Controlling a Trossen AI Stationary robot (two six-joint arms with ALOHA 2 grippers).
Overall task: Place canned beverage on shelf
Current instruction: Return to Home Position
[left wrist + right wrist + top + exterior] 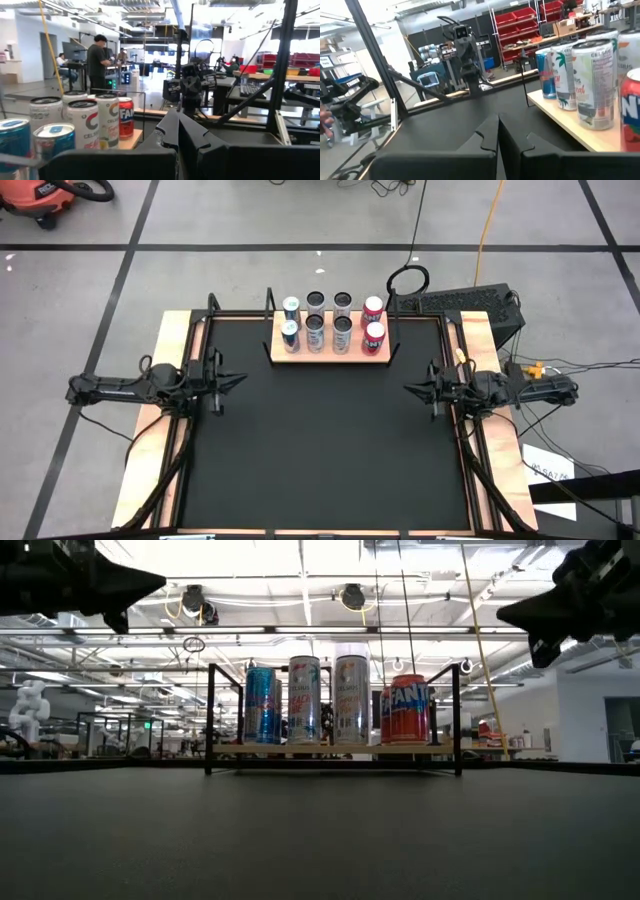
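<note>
The shelf, a light-wood board with black end rails, stands at the far middle of the black mat. Several cans stand upright on it in two rows: blue ones at the left, white ones in the middle, red ones at the right. The low view shows the front row on the board. My left gripper hovers at the mat's left edge and my right gripper at its right edge. Both are shut, hold nothing and point level toward each other. Their closed fingertips show in the wrist views.
The black mat lies bare between the two arms and toward the near edge. Black frame rails run along the table's wooden sides. A cable loop and a black device sit behind the shelf's right end. People stand in the room beyond.
</note>
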